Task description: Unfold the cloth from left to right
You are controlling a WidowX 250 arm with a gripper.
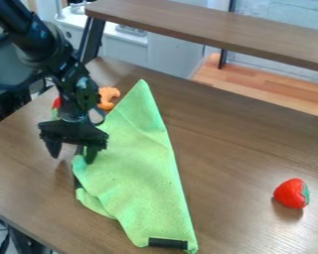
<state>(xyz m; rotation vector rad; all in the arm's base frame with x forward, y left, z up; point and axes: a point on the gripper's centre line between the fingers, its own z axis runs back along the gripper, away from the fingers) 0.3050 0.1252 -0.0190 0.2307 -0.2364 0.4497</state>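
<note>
Fingers point(91, 153) are spread wide, tips pointing down at the near side of the arm point(39, 44), which slants in from the upper left corner. One finger is over the bare wood at the left; the other is at the left edge of the green cloth point(138, 173). Whether that finger touches the fabric, I cannot tell.

The cloth lies on the tabletop point(241, 139), mostly to the right of the fingers and nearer the camera than they are. It forms a long, narrow shape: one pointed corner reaches up and to the right beyond the fingers, and the broader part runs down and to the right of them. Its left edge is uneven and rumpled just below the fingers. A black strip point(167, 243) is on its bottom end, far below the fingers.

Behind the fingers and slightly right is an orange toy point(107, 97), partly hidden. A red object point(56, 102) peeks out behind the arm, above the fingers. A red toy strawberry point(292, 193) with a green patch sits well to the right of the fingers, and lower. Beyond them, a wooden shelf point(208, 32) crosses the upper part of the view.
</note>
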